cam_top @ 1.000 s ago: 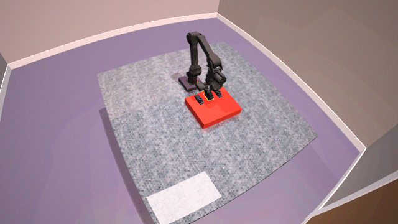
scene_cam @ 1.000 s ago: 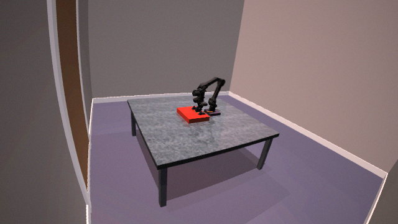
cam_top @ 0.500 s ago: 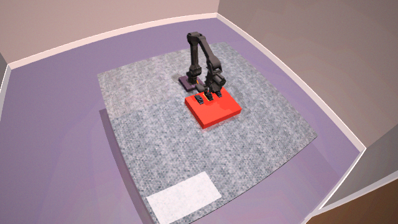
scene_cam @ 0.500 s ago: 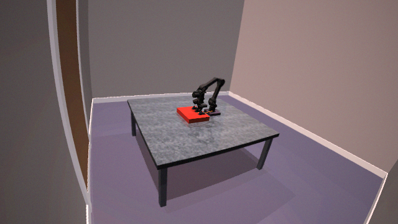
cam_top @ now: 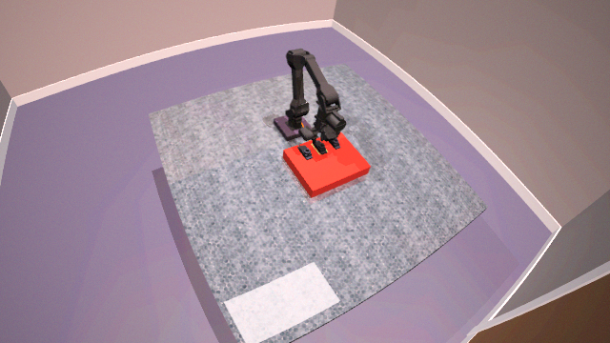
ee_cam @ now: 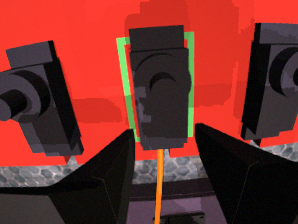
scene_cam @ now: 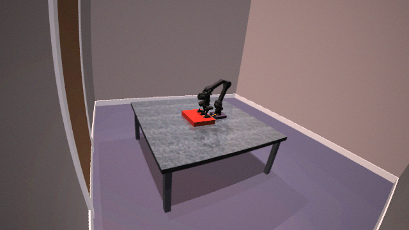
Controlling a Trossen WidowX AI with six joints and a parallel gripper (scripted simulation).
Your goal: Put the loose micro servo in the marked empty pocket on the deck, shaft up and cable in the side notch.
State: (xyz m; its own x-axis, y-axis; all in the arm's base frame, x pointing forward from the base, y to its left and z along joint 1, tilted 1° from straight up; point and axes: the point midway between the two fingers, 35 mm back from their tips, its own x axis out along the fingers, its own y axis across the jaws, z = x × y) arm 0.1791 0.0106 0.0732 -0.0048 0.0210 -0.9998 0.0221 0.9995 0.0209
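The loose micro servo (cam_top: 319,147) (ee_cam: 160,110) is dark, with its round shaft boss facing up. In the wrist view it lies over the green pocket outline (ee_cam: 190,120), which shows along both its sides. Its near end reaches slightly past the outline. Its orange cable (ee_cam: 160,185) runs from the near end towards the arm's base. Whether the ears are flat on the red deck (cam_top: 334,167) (scene_cam: 192,115) (ee_cam: 100,25) and whether the cable is in the notch, I cannot tell. My gripper (ee_cam: 164,132) is open, its fingertips either side of the servo's near end with gaps on both sides.
Two similar servos stand on the deck, one to the left (ee_cam: 32,105) (cam_top: 305,151) and one to the right (ee_cam: 272,90) (cam_top: 335,143), close outside my fingers. The arm's dark base plate (cam_top: 286,131) is behind the deck. A white rectangle (cam_top: 281,302) lies near the table's edge.
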